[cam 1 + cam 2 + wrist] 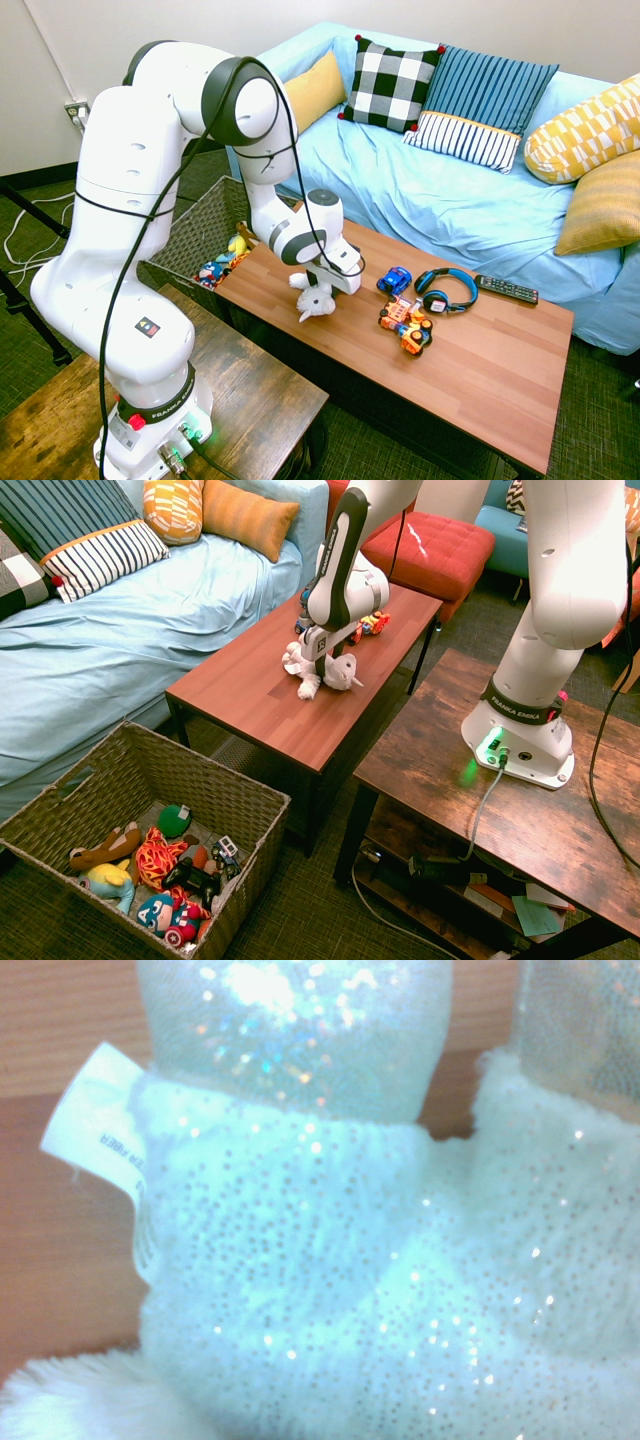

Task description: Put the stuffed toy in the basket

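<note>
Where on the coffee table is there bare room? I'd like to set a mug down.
The near end of the coffee table, past the orange toy truck and the remote, is bare wood. It is crowded mid-table: blue toy car, headphones, and the claw over the stuffed toy.

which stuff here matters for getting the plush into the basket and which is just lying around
For the job:
- stuffed toy, lying on the coffee table, pincer down on it
- basket on the floor past the table's end, already holding other toys

Just lying about:
- headphones
- remote
- blue toy car
- orange toy vehicle
- sofa cushions
</note>
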Robot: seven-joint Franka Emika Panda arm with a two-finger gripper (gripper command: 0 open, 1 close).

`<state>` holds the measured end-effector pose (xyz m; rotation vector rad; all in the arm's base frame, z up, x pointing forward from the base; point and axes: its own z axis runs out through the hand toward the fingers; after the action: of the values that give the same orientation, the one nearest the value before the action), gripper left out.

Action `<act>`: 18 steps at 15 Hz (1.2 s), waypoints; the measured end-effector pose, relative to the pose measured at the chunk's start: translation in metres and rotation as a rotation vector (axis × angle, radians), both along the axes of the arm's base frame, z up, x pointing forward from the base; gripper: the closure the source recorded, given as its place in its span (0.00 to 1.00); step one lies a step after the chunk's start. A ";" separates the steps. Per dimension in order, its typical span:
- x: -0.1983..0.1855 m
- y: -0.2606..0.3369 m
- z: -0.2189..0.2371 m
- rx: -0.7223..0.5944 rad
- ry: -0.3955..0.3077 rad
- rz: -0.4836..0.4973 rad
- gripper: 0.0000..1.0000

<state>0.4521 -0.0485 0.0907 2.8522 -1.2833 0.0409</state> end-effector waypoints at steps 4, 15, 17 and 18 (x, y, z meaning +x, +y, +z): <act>0.002 0.000 0.001 0.000 -0.006 -0.006 1.00; 0.040 0.172 0.142 0.013 -0.121 0.097 1.00; 0.041 0.229 0.160 0.015 -0.132 0.123 1.00; 0.040 0.254 0.165 0.017 -0.134 0.136 1.00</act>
<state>0.4922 0.2058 0.2559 2.9920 -1.1112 0.2279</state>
